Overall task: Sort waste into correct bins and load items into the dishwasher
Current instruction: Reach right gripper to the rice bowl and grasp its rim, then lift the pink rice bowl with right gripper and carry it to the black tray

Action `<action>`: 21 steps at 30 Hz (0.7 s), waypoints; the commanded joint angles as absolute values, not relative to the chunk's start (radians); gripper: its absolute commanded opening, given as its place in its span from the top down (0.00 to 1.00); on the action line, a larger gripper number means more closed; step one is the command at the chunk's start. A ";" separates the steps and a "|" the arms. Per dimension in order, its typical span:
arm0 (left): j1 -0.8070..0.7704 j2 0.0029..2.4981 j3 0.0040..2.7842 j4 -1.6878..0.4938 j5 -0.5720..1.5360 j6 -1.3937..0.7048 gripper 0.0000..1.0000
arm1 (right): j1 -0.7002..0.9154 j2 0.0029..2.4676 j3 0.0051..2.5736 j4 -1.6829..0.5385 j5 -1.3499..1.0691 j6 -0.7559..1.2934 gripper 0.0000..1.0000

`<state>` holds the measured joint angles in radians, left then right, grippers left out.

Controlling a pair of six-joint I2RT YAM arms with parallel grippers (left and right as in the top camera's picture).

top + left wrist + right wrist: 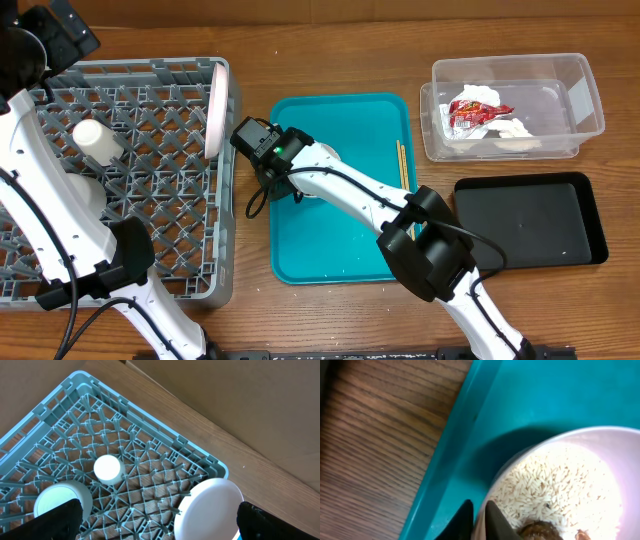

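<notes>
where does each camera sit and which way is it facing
Overhead: above the table, facing straight down on dish rack, teal tray, clear tub and black tray; left arm and right arm show.
Left wrist: high above the rack, looking down at plate, cup and small bowl; its wide-open jaws show at the bottom corners.
Right wrist: low over the teal tray, close on the rice bowl; its jaws pinch the bowl's rim.
Shared: overhead and left wrist both show the rack, plate and cup.

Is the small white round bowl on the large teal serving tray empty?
No, loose white rice grains and a small brown food lump lie inside the small white bowl.
</notes>
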<state>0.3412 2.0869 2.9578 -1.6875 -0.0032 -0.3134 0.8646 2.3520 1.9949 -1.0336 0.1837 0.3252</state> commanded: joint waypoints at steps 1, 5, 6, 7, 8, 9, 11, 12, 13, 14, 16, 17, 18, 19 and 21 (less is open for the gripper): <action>0.345 2.063 2.954 -1.689 0.000 -0.299 0.00 | 0.846 2.335 1.997 -1.033 0.217 0.342 0.91; 0.345 2.063 2.954 -1.689 0.000 -0.299 0.00 | 0.834 2.335 1.997 -1.034 0.217 0.342 0.96; 0.345 2.063 2.954 -1.689 0.000 -0.299 0.00 | 0.833 2.335 1.998 -1.035 0.217 0.342 0.96; 0.345 2.063 2.954 -1.689 0.000 -0.299 0.00 | 0.830 2.335 1.998 -1.036 0.217 0.342 0.96; 0.345 2.063 2.954 -1.689 0.000 -0.299 0.00 | 0.829 2.335 1.998 -1.037 0.217 0.342 0.96; 0.345 2.063 2.954 -1.689 0.000 -0.299 0.00 | 0.829 2.335 1.998 -1.038 0.218 0.342 0.96; 0.345 2.063 2.954 -1.689 0.000 -0.299 0.00 | 0.829 2.335 1.998 -1.041 0.231 0.342 0.96; 0.345 2.063 2.954 -1.689 0.000 -0.299 0.00 | 0.829 2.335 1.998 -1.044 0.242 0.342 0.96; 0.345 2.063 2.954 -1.689 0.000 -0.299 0.00 | 0.829 2.335 1.998 -1.046 0.255 0.342 0.96; 0.345 2.063 2.954 -1.689 0.000 -0.299 0.00 | 0.829 2.335 1.998 -1.048 0.264 0.344 0.96; 0.345 2.063 2.954 -1.689 0.000 -0.299 0.00 | 0.829 2.335 1.999 -1.058 0.293 0.353 0.96; 0.345 2.063 2.954 -1.689 0.000 -0.299 0.00 | 0.829 2.335 2.003 -1.071 0.316 0.373 0.96; 0.345 2.063 2.954 -1.689 0.000 -0.299 0.00 | 0.829 2.335 2.008 -1.082 0.332 0.387 0.96; 0.345 2.063 2.954 -1.689 0.000 -0.299 0.00 | 0.829 2.335 2.014 -1.097 0.356 0.407 0.96; 0.345 2.063 2.954 -1.689 0.000 -0.299 0.00 | 0.829 2.335 2.038 -1.134 0.407 0.448 0.96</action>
<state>0.3412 2.0869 2.9578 -1.6875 -0.0032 -0.3134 0.8387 2.3516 1.9953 -1.1034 0.3050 0.3691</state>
